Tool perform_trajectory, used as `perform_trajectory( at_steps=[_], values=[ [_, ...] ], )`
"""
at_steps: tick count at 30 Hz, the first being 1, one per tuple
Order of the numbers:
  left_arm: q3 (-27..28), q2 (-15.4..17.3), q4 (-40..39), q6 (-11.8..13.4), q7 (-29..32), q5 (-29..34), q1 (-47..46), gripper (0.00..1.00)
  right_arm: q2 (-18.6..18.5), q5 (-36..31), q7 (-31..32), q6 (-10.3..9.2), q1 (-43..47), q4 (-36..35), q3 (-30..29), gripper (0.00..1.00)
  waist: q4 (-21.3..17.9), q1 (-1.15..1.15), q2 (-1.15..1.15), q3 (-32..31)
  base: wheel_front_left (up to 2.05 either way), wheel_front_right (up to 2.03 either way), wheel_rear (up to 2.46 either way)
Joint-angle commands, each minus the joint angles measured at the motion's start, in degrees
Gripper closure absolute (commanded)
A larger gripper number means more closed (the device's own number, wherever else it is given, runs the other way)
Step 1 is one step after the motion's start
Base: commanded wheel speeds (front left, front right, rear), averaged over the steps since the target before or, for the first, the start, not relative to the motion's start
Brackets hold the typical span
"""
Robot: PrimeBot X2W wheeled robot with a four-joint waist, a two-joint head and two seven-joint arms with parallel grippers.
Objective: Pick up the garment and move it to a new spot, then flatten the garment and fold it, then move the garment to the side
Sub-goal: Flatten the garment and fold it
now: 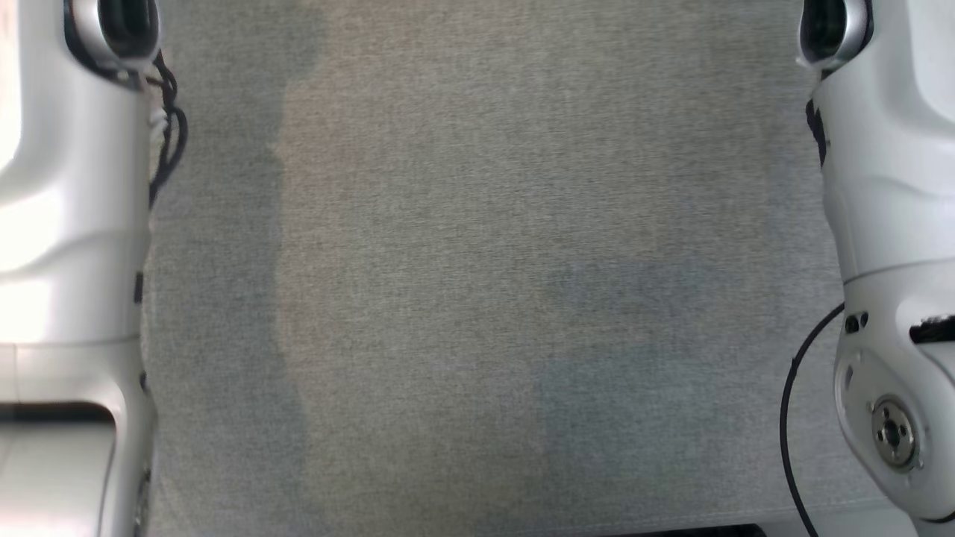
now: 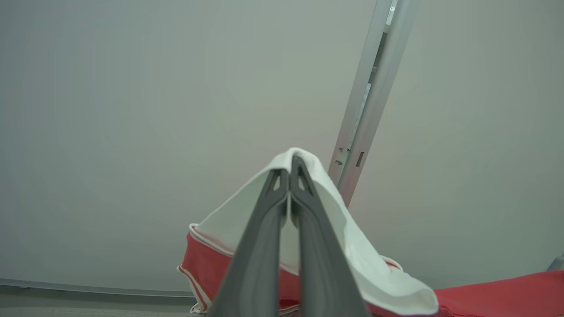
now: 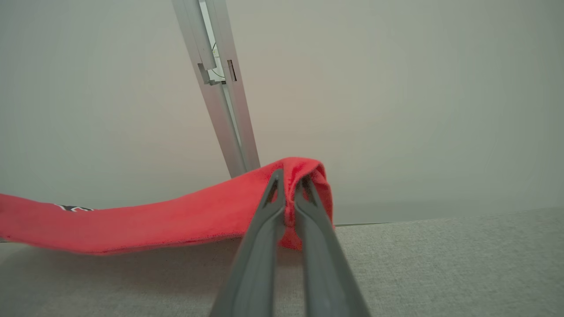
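The garment (image 3: 145, 222) is red with a white part and red-and-white trim. In the right wrist view my right gripper (image 3: 288, 187) is shut on a bunched red edge, and the cloth stretches off to the left above the grey surface. My left gripper (image 2: 289, 174) pinches the white part of the garment (image 2: 352, 246), which drapes over its fingers, red cloth hanging below. In the head view both pale forearms (image 1: 67, 246) reach up the frame's sides, and the garment is out of that view.
A grey fabric surface (image 1: 477, 298) spreads below the arms. A pale wall with an upright metal rail (image 3: 220, 88) stands behind it. Black cables (image 1: 791, 418) run along the forearms.
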Motion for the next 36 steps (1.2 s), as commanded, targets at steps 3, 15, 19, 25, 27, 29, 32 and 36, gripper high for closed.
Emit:
perform_trajectory(
  at_steps=[3, 15, 19, 25, 27, 29, 32, 36],
  values=[
    [2.8, -1.2, -4.3, -1.0, -0.2, 0.5, 5.9, 1.0, -0.2, 2.4, -0.2, -0.01, 3.5, -2.1, 0.9, 1.0, 1.9, -0.01, 0.0, 1.1, 0.0, 0.0, 0.0],
    [5.0, -3.6, -17.0, -2.9, -0.3, 3.0, 26.4, 1.0, -1.0, 9.5, -0.2, -0.01, 17.5, -11.5, 3.6, 1.0, 2.4, -0.01, 0.0, -7.0, 0.0, 0.0, 0.0],
    [4.6, -4.3, -21.1, -3.1, -0.2, 3.3, 34.7, 1.0, -1.1, 11.4, -0.2, -0.01, 23.3, -14.7, 4.3, 1.0, 2.7, -0.01, 0.0, -11.2, 0.0, 0.0, 0.0],
    [4.1, -5.2, -27.5, -3.4, -0.3, 2.0, 48.8, 1.0, -0.9, 14.7, -0.2, -0.01, 34.3, -19.5, 5.4, 1.0, 2.9, -0.01, 0.0, -18.7, 0.0, 0.0, 0.0],
    [3.4, -5.2, -29.3, -3.4, -0.3, 1.7, 53.9, 1.0, -0.8, 15.4, -0.2, -0.01, 38.5, -21.4, 5.7, 1.0, 2.8, -0.01, 0.0, -21.3, 0.0, 0.0, 0.0],
    [3.3, -5.2, -31.0, -3.3, -0.3, 1.4, 58.4, 1.0, -0.7, 16.4, -0.2, -0.01, 42.9, -23.3, 5.8, 1.0, 2.9, -0.01, 0.0, -23.6, 0.0, 0.0, 0.0],
    [2.4, -5.4, -33.6, -2.6, -0.2, 1.0, 65.1, 1.0, -0.5, 17.8, -0.2, -0.01, 49.9, -26.4, 5.7, 1.0, 3.4, -0.01, 0.0, -26.9, 0.0, 0.0, 0.0],
    [0.6, -5.4, -37.4, -1.5, 0.7, 1.2, 71.8, 1.0, -0.4, 19.2, -0.2, -0.01, 58.1, -29.9, 5.0, 1.0, 4.1, -0.01, 0.0, -29.8, 0.0, 0.0, 0.0]
  ],
)
